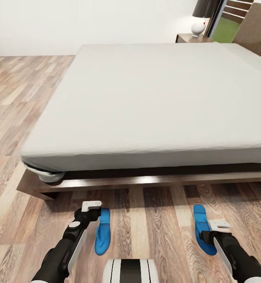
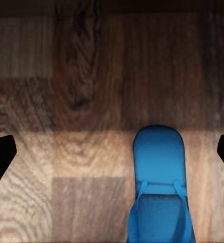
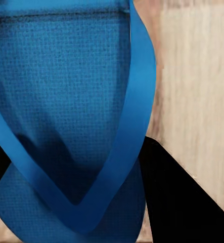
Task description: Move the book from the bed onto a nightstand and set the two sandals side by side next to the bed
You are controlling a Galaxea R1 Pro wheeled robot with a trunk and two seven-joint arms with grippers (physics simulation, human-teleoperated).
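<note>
Lying well apart, two unmarked sandals [image 1: 102, 232] [image 1: 204, 229] flank the bed [image 1: 154, 102].

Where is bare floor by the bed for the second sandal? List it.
Bare planks lie between the left sandal and the right sandal, in front of the bed frame. It is crowded at each sandal, where the left gripper and right gripper sit.

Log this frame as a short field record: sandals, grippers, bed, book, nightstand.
left sandal: on the floor by the bed, beside the left gripper
right sandal: on the floor, apart from the other, at the right gripper
left gripper: open, holding nothing
right gripper: close over its sandal; grip cannot be told
bed: mattress top bare
book: not seen
nightstand: carries a lamp
</note>
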